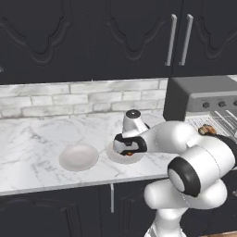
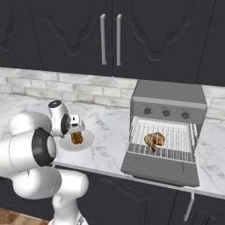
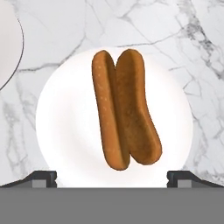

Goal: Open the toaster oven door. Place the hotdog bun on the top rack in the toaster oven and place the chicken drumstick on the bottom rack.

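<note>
The hotdog bun point(image 3: 124, 111) is laid on a white plate point(image 3: 61, 131) on the marble counter point(image 3: 166, 26), long axis from 12 to 6 o'clock in the hand view. The chicken drumstick point(image 2: 154, 140) is seen on a wire rack (which one cannot be told) inside the toaster oven point(image 2: 169, 99), its door point(image 2: 159, 167) dropped open. The gripper point(image 3: 112, 178) is held over the bun, fingers wide apart, nothing grasped.

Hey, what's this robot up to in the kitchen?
It is loading a toaster oven. The toaster oven door is already down, and the chicken drumstick lies on a rack inside. Now the end effector hovers wide open above the hotdog bun, which lies on a white plate on the marble counter. It is not gripping the bun yet. A second plate sits beside it.
</note>
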Motion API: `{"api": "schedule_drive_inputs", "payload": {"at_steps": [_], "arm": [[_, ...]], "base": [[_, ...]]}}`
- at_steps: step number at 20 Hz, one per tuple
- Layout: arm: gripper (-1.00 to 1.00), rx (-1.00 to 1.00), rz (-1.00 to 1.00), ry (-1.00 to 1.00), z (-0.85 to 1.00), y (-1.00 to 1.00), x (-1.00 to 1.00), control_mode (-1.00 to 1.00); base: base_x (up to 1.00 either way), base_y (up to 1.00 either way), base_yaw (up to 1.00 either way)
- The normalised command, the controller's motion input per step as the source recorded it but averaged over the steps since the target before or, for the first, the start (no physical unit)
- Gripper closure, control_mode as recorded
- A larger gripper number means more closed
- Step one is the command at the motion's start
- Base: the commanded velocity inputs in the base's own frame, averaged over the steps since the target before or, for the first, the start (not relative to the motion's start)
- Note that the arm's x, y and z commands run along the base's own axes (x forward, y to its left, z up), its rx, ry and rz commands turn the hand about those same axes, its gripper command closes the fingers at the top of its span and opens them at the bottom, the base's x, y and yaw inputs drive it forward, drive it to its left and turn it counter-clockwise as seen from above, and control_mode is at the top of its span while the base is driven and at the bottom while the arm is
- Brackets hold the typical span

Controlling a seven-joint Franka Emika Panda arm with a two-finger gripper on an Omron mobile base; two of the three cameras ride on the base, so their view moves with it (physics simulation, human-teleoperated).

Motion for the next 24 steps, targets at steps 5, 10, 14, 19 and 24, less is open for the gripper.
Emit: {"api": "schedule_drive_inputs", "payload": {"at_steps": [5, 10, 14, 19, 24], "arm": [[-1.00, 0.00, 0.00, -0.03, -0.02, 0.00, 0.05, -1.00], [-1.00, -0.01, 0.00, -0.09, 0.00, 0.00, 0.00, -1.00], [-1.00, -0.05, 0.00, -0.10, 0.00, 0.04, 0.00, -1.00], [-1.00, -0.05, 0.00, -0.01, -0.09, 0.10, 0.00, -1.00], [-1.00, -0.01, 0.00, 0.02, -0.21, 0.08, 0.00, -1.00]], "base": [[0.00, 0.00, 0.00], [0.00, 0.00, 0.00], [0.00, 0.00, 0.00], [0.00, 0.00, 0.00], [0.00, 0.00, 0.00]]}}
